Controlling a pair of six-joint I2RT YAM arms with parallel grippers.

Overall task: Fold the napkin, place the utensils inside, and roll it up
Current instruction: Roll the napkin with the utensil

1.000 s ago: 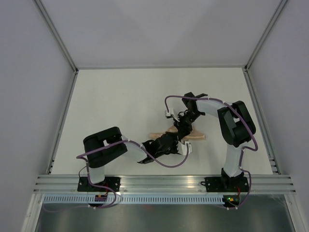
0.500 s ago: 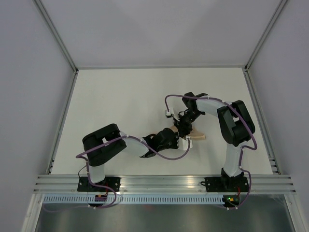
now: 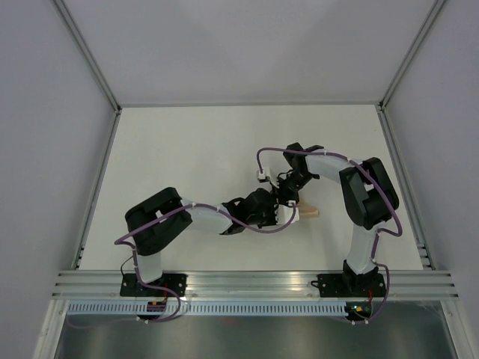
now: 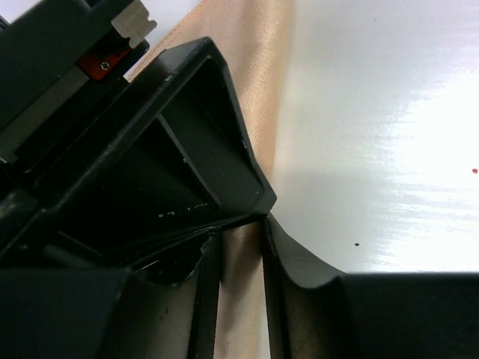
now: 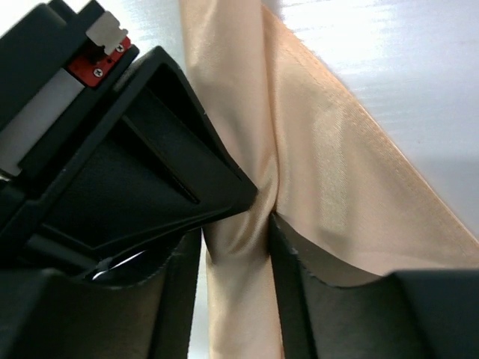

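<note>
Peach-orange napkin of thin soft cloth lies bunched in a narrow strip on the white table, pinched by the left gripper while the right gripper opens to let go; I judge folding is in hand, and next the right must move clear of it.

From above, the left gripper and right gripper crowd over the napkin, hiding all but one peach end. Both wrist views cut the cloth off top and bottom; whether anything lies inside cannot be told.
</note>
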